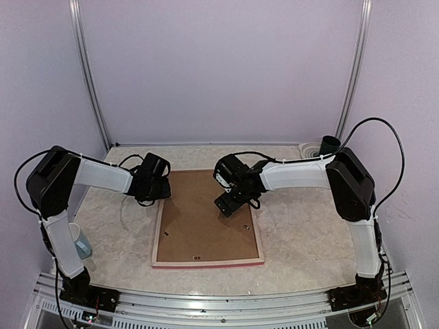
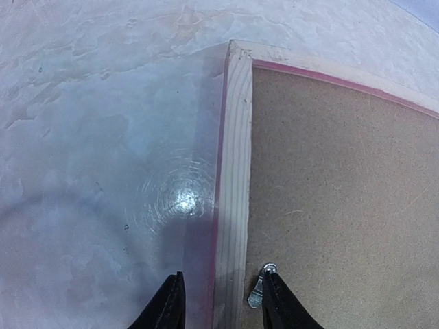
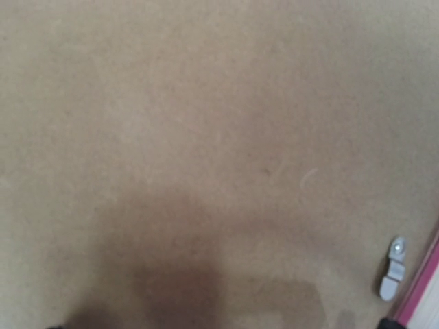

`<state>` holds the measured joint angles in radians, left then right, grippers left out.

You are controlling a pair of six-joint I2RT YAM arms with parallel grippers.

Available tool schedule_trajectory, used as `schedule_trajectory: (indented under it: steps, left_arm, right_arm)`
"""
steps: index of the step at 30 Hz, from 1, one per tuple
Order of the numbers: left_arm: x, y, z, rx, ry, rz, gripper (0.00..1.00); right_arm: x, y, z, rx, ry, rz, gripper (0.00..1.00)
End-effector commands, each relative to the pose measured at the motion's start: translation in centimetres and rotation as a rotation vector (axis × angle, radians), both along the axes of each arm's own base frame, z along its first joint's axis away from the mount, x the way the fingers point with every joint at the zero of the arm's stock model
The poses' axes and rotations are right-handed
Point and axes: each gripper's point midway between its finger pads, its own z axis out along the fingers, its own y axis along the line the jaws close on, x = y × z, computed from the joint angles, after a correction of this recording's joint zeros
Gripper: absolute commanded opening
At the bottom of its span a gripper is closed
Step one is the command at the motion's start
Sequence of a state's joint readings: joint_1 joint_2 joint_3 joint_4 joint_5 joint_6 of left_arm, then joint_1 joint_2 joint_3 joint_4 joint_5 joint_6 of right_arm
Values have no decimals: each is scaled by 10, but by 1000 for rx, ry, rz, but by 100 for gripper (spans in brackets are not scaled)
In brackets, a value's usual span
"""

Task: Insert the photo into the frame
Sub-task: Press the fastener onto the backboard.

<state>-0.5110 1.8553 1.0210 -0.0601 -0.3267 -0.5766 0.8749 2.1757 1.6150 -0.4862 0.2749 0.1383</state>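
The left pincer stands partly apart, straddling the left rail of the frame with a gap on each side. One finger is over the counter, the other beside one metal clip on the brown backing board. The right pincer, spread wide and holding nothing, hovers over that board, a second clip to its right. One frame lies back-up on the counter beneath both pincers

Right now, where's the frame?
Top view: the frame lies back-up at table centre; the left gripper straddles its left rail near the far corner.
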Motion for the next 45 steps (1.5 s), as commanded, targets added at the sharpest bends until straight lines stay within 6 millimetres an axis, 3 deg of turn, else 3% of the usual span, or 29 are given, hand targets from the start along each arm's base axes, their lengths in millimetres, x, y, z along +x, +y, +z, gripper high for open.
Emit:
schedule_trajectory:
  steps: [1, 5, 17, 23, 36, 45]
  left_arm:
    - [2, -4, -4, 37, 11, -26, 39]
    - [-2, -13, -5, 27, 19, -67, 39]
    - [-5, -1, -32, 82, 101, -38, 38]
    - [-3, 2, -39, 80, 116, -34, 32]
    - [-7, 15, -40, 92, 126, -6, 21]
    - [-16, 12, -37, 67, 143, -33, 26]
  right_arm:
    - [-25, -13, -52, -115, 93, 33, 99]
    - [-25, -13, -53, -115, 96, 34, 99]
    - [-26, -12, -48, -105, 94, 36, 99]
    - [-26, -14, -47, -112, 89, 37, 99]
    - [-25, -13, -46, -108, 90, 39, 99]
    - [-25, -13, -44, -107, 87, 38, 99]
